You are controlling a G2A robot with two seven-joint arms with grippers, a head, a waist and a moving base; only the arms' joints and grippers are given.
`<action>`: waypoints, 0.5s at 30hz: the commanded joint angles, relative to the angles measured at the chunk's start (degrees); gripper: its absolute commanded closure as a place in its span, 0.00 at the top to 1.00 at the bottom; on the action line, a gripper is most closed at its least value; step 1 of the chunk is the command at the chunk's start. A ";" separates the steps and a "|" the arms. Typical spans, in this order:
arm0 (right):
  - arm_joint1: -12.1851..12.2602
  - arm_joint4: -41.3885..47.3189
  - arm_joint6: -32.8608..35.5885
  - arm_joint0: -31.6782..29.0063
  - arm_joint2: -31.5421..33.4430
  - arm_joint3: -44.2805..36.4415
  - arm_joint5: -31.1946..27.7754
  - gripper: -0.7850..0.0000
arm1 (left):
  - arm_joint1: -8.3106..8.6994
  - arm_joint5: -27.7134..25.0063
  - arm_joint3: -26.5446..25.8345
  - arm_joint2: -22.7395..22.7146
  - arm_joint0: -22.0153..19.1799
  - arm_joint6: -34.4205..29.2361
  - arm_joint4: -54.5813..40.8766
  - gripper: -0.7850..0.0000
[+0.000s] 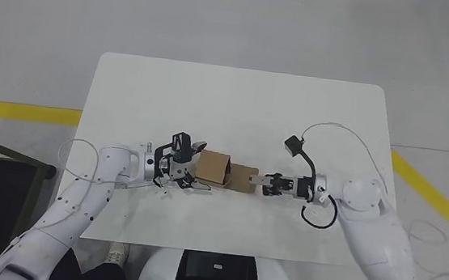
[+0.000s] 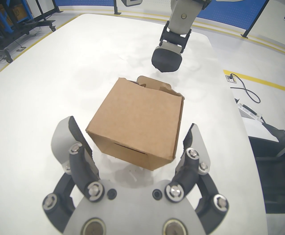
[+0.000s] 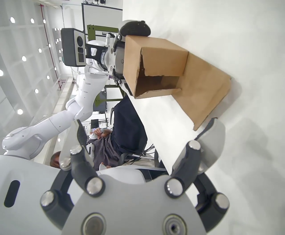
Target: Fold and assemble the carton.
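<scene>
White table (image 1: 236, 100), brown carton (image 1: 215, 168) lying on its side near the table's middle, one flap flat on the surface, left gripper (image 2: 129, 130) spread wide around its closed end, right gripper (image 3: 145, 125) wide apart beside the flap, both holding nothing

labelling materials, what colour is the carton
The carton is plain brown, clearest in the left wrist view.

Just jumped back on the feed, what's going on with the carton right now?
The carton sits on the table between both arms. The left gripper is open, fingers either side of its closed end. The right gripper, also open, faces the open end, where a large flap lies flat on the table, not yet folded.
</scene>
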 commanded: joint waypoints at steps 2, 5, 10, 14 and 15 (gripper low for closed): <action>-0.01 0.16 -0.45 -0.43 -0.67 0.47 -0.72 1.00 | 0.00 -0.01 -0.05 -0.05 0.03 -0.10 -0.06 1.00; -0.17 1.03 -1.37 -0.61 -1.66 1.57 -1.74 1.00 | 0.00 -0.01 -0.10 -0.07 0.08 -0.17 -0.09 1.00; -0.56 2.88 -2.76 -0.07 -3.41 4.11 -1.80 1.00 | -0.03 0.03 -0.11 -0.10 0.15 -0.21 -0.22 1.00; -0.94 5.81 -3.32 0.51 -4.48 6.60 -3.44 1.00 | -0.03 0.02 -0.12 -0.15 0.18 -0.35 -0.31 1.00; -1.05 6.49 -3.55 0.70 -4.72 7.17 -3.90 1.00 | -0.03 0.03 -0.14 -0.17 0.19 -0.43 -0.32 1.00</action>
